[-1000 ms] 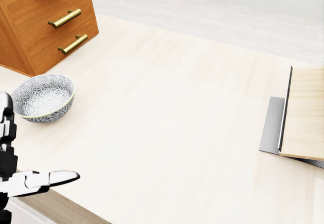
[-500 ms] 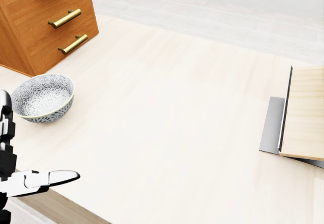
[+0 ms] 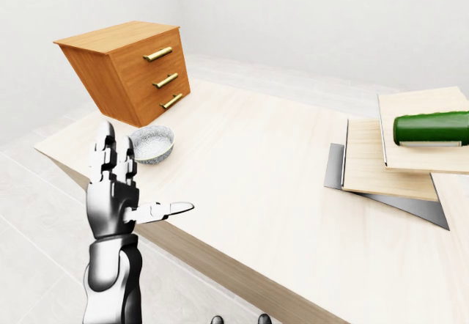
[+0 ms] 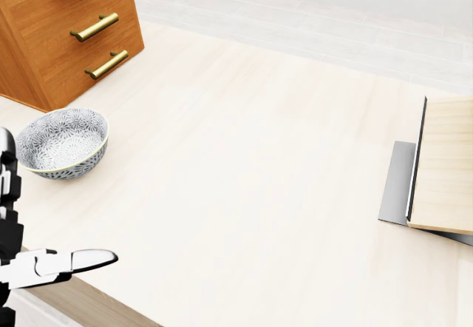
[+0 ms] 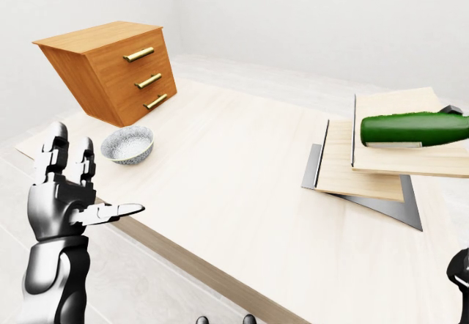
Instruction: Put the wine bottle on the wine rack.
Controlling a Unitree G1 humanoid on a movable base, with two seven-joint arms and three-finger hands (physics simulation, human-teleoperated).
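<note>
The green wine bottle [image 5: 414,128] lies on its side on the upper wooden shelf of the stepped wine rack [image 5: 364,171], at the right of the eye views. The rack stands on a grey metal base on the light table. In the head view only the rack's left end [image 4: 443,166] shows, and the bottle is out of frame. My left hand [image 3: 143,177] is raised at the left, over the table's near edge. It is open and empty, with fingers up and thumb out. A dark bit of my right hand [image 5: 460,273] shows at the right edge.
A patterned grey bowl [image 3: 152,143] sits on the table's left part, near my left hand. A tilted wooden drawer chest [image 3: 132,67] with brass handles stands beyond it. The table's near edge [image 3: 220,258] runs diagonally below my hand.
</note>
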